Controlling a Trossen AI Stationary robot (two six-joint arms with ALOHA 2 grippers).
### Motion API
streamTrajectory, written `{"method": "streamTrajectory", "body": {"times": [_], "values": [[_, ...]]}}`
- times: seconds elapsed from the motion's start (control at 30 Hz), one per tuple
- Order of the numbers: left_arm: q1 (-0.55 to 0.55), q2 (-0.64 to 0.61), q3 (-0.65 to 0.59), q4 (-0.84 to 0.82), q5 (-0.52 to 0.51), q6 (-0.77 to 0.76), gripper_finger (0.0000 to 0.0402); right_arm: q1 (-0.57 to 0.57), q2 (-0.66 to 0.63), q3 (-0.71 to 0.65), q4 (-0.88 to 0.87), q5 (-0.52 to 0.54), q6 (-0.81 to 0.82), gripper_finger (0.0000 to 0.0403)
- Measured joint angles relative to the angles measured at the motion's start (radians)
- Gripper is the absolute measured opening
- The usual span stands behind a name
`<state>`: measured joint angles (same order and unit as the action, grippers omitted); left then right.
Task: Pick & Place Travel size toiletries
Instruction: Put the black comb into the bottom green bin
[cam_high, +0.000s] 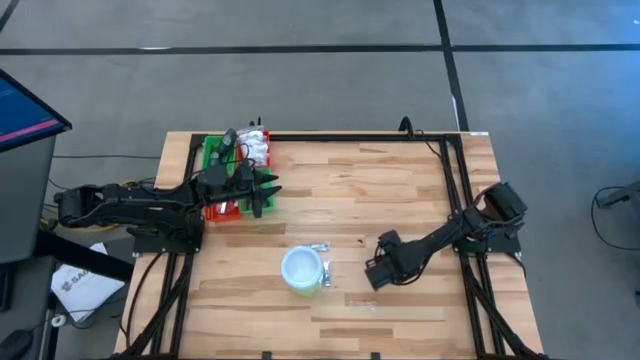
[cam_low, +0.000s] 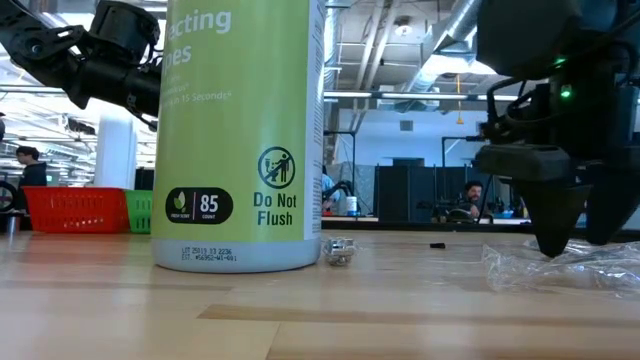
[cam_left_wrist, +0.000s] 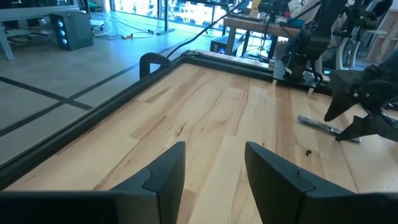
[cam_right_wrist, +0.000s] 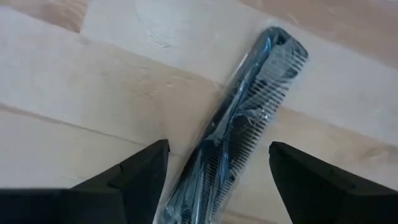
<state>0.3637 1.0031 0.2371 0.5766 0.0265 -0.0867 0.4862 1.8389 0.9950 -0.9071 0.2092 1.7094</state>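
Hovering wide open, the right hand (cam_right_wrist: 217, 171) is straddling a wrapped black comb (cam_right_wrist: 239, 127) lying flat on the table (cam_right_wrist: 74, 93); the slick wrap is risking a slip as the fingers close, while the left hand (cam_high: 262, 192), half open and empty, is waiting by the tray (cam_high: 212, 152)

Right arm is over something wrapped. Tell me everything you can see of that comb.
The comb is black, looks like plastic, with one row of fine teeth along one long edge. It is sealed in a clear, crinkled wrapper. It lies flat on the pale wooden table, askew between the open fingers of the right gripper, which hangs just above it. Neither finger visibly touches it; its near end is cut off from view.
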Motion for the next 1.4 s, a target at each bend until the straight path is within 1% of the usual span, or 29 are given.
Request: {"method": "streamTrajectory", "body": {"times": [0.27,0.47,0.6,0.7,0.8,0.9,1.17,1.27,1.4], "values": [[0.000,0.000,0.000,0.000,0.000,0.000,0.0159,0.020,0.002,-0.010,0.040,0.041,0.192,0.0271],[0.000,0.000,0.000,0.000,0.000,0.000,0.0159,0.055,0.002,-0.024,0.055,0.070,0.307,0.0271],[0.000,0.000,0.000,0.000,0.000,0.000,0.0159,0.073,0.002,-0.028,0.055,0.083,0.343,0.0265],[0.000,0.000,0.000,0.000,0.000,0.000,0.0159,0.077,0.002,-0.030,0.053,0.086,0.350,0.0252],[0.000,0.000,0.000,0.000,0.000,0.000,0.0159,0.077,0.002,-0.031,0.049,0.086,0.355,0.0230],[0.000,0.000,0.000,0.000,0.000,0.000,0.0159,0.077,0.002,-0.031,0.044,0.086,0.360,0.0199],[0.000,0.000,0.000,0.000,0.000,0.000,0.0159,0.077,0.002,-0.030,0.043,0.086,0.327,0.0088],[0.000,0.000,0.000,0.000,0.000,0.000,0.0159,0.077,-0.001,-0.027,0.048,0.095,0.302,0.0064],[0.000,0.000,0.000,0.000,0.000,0.000,0.0159,0.077,0.002,-0.018,0.024,0.091,0.300,0.0054]]}}
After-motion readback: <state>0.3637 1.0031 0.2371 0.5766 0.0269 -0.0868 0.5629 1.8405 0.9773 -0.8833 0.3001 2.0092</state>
